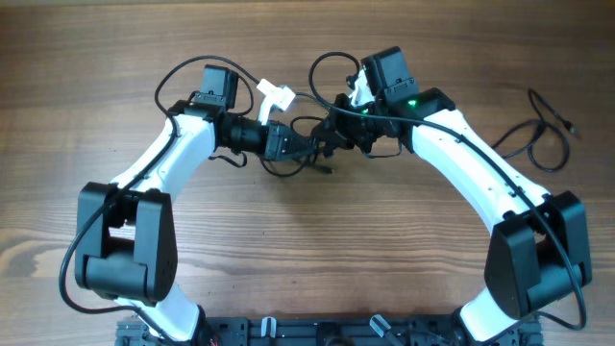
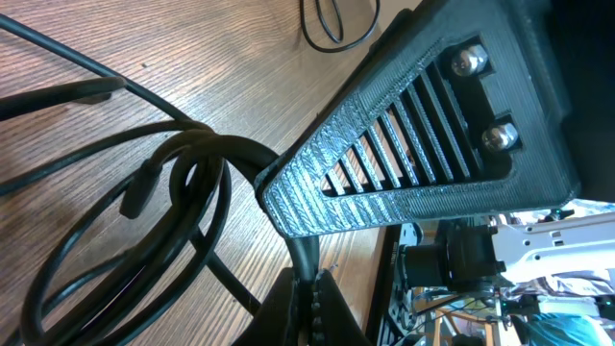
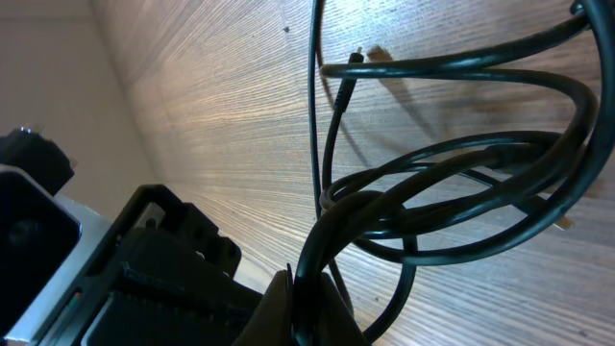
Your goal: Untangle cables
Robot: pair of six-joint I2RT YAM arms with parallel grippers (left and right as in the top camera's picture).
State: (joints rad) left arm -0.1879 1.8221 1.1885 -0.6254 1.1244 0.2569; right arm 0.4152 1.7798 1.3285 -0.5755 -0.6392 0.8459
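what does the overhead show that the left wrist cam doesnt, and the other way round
Only the overhead: both arms whole, the right pincer meeting the left one at mid-table, and a separate cable lying apart beyond the right arm.

Only the left wrist: a close look at the loops, with a plug end among them, and the cord running between the fingers of the left pincer.

Both: the tangled cables and the wooden table.
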